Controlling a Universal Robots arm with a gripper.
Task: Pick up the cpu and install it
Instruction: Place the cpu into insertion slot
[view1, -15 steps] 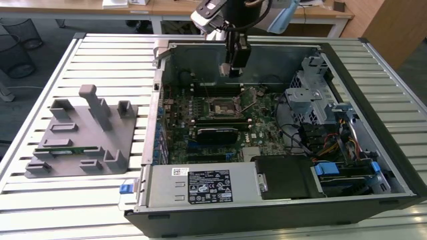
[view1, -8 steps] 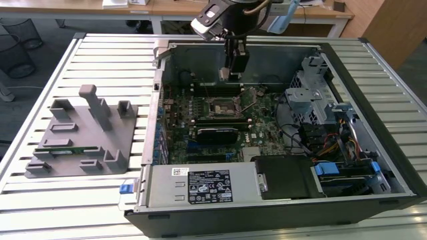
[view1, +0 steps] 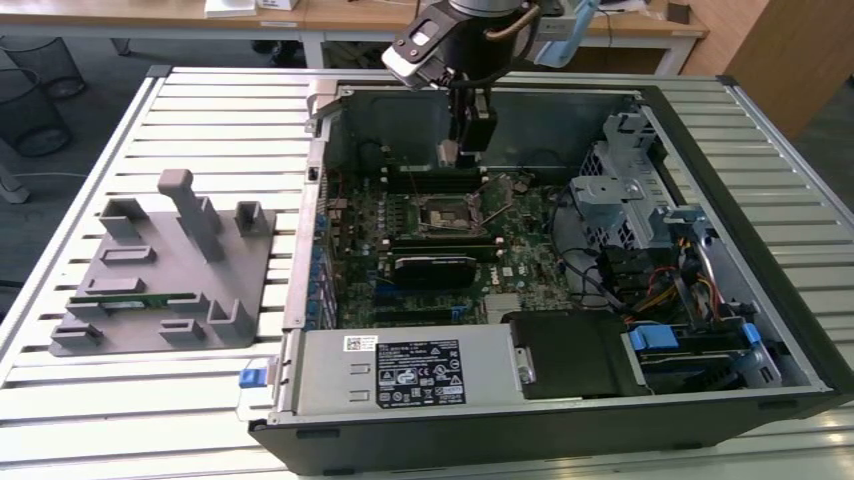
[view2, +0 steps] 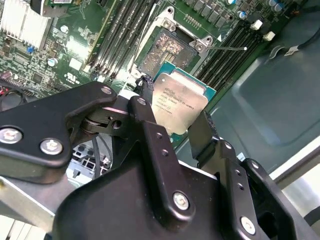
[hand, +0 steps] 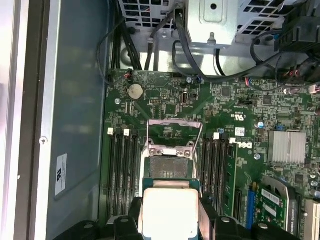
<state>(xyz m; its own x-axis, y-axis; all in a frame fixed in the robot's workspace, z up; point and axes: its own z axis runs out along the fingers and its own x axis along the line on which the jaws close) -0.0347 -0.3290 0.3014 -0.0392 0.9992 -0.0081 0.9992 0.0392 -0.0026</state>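
The cpu (view2: 179, 100) (hand: 170, 212) is a flat square chip with a pale silver top. My gripper (view2: 175, 120) (hand: 170, 225) is shut on it, one black finger (view2: 145, 107) on each of two opposite edges. In both wrist views the chip hangs above the green motherboard, just beside the open socket (view2: 167, 50) (hand: 170, 167), whose metal retention frame (hand: 175, 132) is flipped up. In the exterior view my gripper (view1: 467, 150) reaches down into the open computer case (view1: 747, 200), a little behind the socket (view1: 447, 212).
Black memory slots (hand: 122, 170) flank the socket on both sides. A drive cage (view1: 627, 190) and cables crowd the case at the exterior view's right, and the power supply (view1: 400, 370) sits at the front. A grey fixture (view1: 160, 270) holding a green memory stick (view1: 120, 299) lies outside, left.
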